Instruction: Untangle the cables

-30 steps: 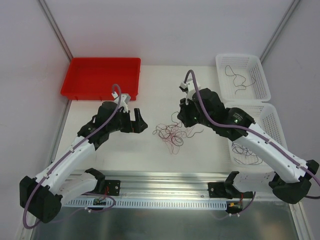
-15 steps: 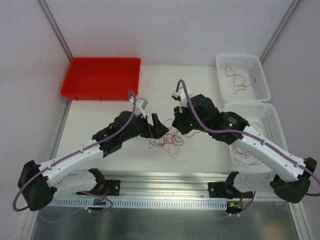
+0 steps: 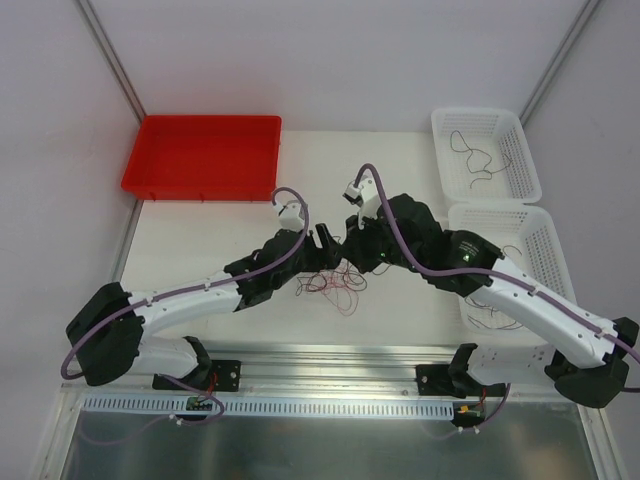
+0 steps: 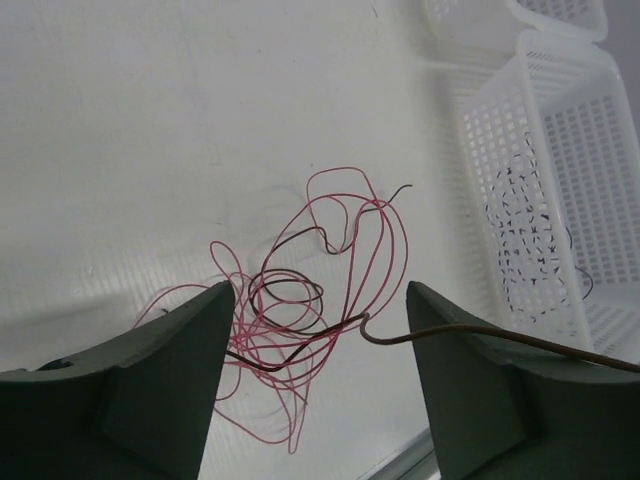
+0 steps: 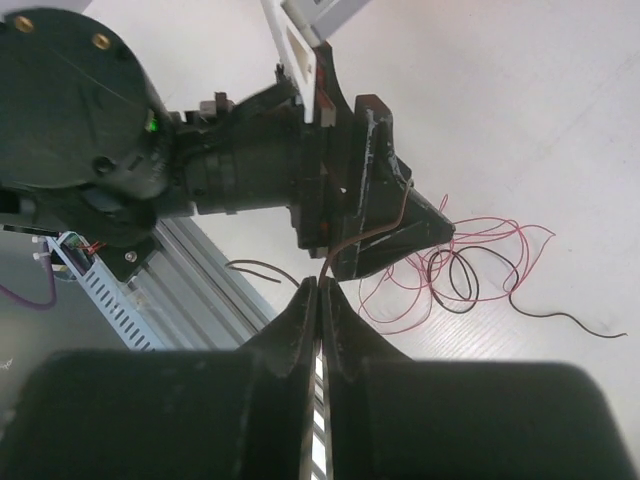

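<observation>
A red tray [image 3: 200,155] sits at the far left of the white desk [image 3: 400,170]. Nothing can be seen inside it.

Next comes the left hand [image 4: 318,310]. Its two fingers [image 4: 180,360] stand apart, so it is open and holds nothing. It hangs just over the cables [image 4: 290,320].

The cables lie on the desk in the middle, between the two hands. They are a small bunch of thin pink and dark loops, all mixed up. One dark end pokes out to the right.

The right hand [image 5: 318,288] is just beside the left hand, almost touching it. Its fingers are pressed tight together. They pinch a thin brown cable [image 4: 460,334]. This cable runs across one finger of the left hand, and it bends like a little hook over the bunch.

On the right are two white baskets. The far basket [image 3: 485,120] has a thin dark wire in it. The near basket [image 3: 540,225] has a few dark wires too.
</observation>
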You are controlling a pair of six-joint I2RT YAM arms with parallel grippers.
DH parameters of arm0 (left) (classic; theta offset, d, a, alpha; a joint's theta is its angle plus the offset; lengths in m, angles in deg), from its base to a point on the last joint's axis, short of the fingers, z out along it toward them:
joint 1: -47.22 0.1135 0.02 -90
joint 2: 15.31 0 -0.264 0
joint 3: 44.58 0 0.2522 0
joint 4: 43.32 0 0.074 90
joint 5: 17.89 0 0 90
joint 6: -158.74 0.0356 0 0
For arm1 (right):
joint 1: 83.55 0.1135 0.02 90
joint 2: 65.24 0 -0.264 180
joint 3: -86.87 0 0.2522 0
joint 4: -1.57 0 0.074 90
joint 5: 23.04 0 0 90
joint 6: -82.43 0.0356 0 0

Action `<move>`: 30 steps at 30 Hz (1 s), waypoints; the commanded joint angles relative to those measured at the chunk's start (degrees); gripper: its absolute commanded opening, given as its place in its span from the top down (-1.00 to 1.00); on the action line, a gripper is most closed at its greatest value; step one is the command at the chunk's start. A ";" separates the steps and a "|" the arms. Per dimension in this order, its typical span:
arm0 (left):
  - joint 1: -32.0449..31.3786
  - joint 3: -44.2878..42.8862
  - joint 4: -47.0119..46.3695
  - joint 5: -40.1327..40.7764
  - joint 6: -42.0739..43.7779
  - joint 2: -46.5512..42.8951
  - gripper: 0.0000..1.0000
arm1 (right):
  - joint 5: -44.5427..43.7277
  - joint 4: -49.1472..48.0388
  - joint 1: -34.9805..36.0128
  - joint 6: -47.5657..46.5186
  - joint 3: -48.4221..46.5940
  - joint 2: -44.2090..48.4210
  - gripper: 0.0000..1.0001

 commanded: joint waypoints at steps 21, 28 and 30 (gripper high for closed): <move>-0.75 -0.20 2.55 11.98 -12.70 17.84 0.45 | -13.77 6.76 0.43 -6.92 -17.92 7.79 0.99; 1.88 1.02 4.49 10.31 -16.03 19.69 0.46 | -23.80 6.42 0.34 -11.58 -23.46 12.09 0.99; 3.37 2.17 4.76 9.78 -17.35 19.43 0.47 | -27.22 4.58 0.34 -13.07 -23.55 14.37 0.99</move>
